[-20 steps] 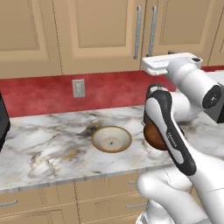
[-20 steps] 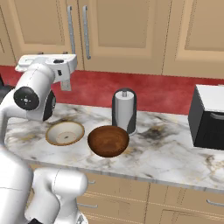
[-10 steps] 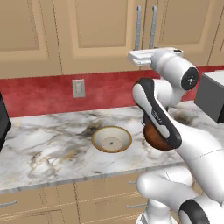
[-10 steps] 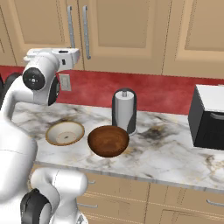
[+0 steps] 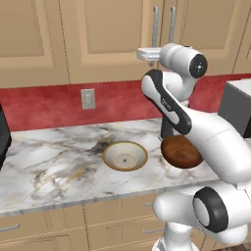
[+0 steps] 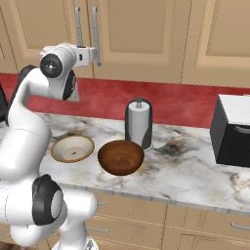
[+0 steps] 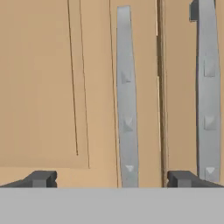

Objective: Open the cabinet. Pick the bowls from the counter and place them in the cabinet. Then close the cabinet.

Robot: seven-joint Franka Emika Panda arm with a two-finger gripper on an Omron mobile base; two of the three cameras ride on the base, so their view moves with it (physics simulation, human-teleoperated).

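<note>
Gripper (image 7: 111,178) stood wide open, straddling the left handle (image 7: 126,96) of the shut cabinet (image 7: 48,87); contact probably not yet made. Rigid bar, likely slippery (grip mid-length). Bowls (image 5: 125,156) sat on counter (image 5: 44,166).

Base views looking forward and down from behind-left and behind-right, sharing counter (image 5: 59,162) and cabinet (image 6: 141,34); hand view close against cabinet doors.

- Arm (image 5: 215,142): glossy white rounded shells, thick and tubular.
- Joints: dark grey to black discs and bands set between the white segments.
- Claw (image 7: 112,178): two small dark grey fingertips (image 7: 40,178), blocky and square-edged, on a white hand housing.
</note>
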